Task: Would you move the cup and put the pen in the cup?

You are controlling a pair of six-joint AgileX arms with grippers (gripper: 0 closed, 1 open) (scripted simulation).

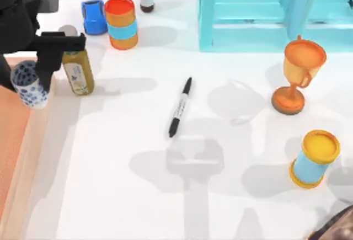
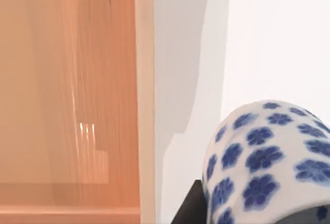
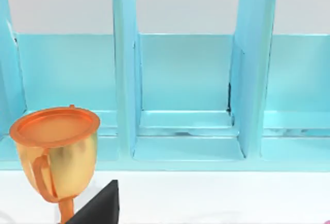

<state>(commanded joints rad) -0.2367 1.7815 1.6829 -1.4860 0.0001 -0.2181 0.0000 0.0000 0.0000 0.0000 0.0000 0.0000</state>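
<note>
One cup [image 1: 27, 84] in left gripper [image 1: 43, 80]

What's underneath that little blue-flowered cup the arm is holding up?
The cup, held by the left gripper, hangs over the table's left edge: a pale wooden rim with orange-brown surface beside it, and white tabletop. The spot directly beneath the cup is hidden by the cup.
</note>
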